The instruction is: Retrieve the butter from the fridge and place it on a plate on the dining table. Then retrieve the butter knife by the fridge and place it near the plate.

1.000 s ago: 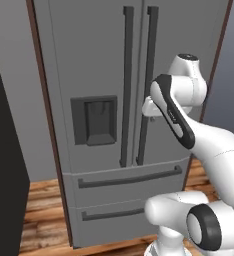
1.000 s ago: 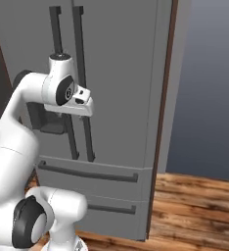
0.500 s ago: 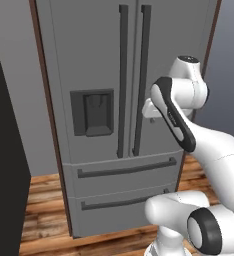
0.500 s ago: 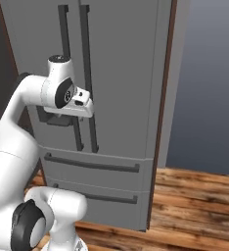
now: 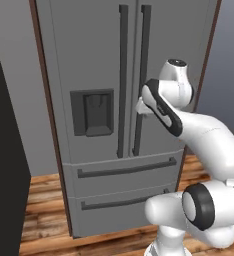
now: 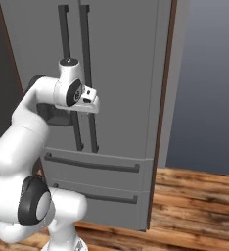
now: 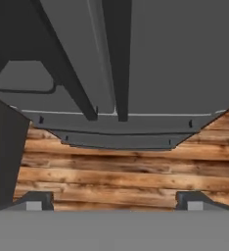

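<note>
The tall grey fridge (image 5: 89,55) (image 6: 126,73) (image 7: 180,59) stands right in front of me with both doors and both bottom drawers shut. Its two long dark handles (image 5: 123,80) (image 6: 82,59) run down the middle, and the dark dispenser panel (image 5: 93,112) sits in the left door. My gripper (image 7: 115,201) is open, with nothing between its fingertips (image 7: 35,200); it hangs close to the handles and looks down the door at the floor. The hand (image 6: 89,100) is at dispenser height. The butter, plate, dining table and butter knife are out of view.
A dark tall block (image 5: 4,160) stands to the left of the fridge. A brown side panel (image 6: 164,108) edges the fridge's right side, with a grey-blue wall (image 6: 209,73) beyond it. Wooden floor (image 6: 194,206) (image 7: 121,171) lies open to the right.
The whole picture has shifted a little in both base views, so the camera has moved before the fridge. The arm has shifted its pose a little and the gripper stays open.
</note>
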Available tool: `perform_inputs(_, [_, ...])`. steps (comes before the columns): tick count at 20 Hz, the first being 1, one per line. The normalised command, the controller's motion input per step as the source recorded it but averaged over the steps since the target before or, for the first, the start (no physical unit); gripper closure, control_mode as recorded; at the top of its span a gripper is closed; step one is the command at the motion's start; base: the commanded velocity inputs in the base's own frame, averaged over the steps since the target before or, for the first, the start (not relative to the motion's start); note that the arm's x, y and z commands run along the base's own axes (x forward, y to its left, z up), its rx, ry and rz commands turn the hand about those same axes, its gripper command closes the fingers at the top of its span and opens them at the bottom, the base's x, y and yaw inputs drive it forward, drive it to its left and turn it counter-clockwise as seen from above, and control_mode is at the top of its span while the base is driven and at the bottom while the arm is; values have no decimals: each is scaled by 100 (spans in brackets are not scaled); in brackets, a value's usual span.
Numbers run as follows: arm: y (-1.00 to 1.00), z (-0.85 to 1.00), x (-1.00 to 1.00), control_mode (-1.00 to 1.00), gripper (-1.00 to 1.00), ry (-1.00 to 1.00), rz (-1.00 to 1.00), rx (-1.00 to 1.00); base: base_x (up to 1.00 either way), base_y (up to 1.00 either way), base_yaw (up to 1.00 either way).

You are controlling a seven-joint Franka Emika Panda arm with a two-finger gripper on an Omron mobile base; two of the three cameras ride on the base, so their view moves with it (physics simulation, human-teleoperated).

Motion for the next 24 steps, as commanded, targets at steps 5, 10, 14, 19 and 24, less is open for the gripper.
perform_inputs(5, [7,-2,61,-100,-100,-32,0,-3,0,0,0])
perform_inputs(10, [-4,0,60,-100,-100,-19,0,-4,0,0,0])
perform_inputs(14, [0,0,47,-100,-100,-5,0,-1,0,0,0])
perform_inputs(19, [0,0,33,-100,-100,0,0,0,0,0,0])
perform_inputs(24, [0,-2,38,-100,-100,-8,0,0,0,0,0])
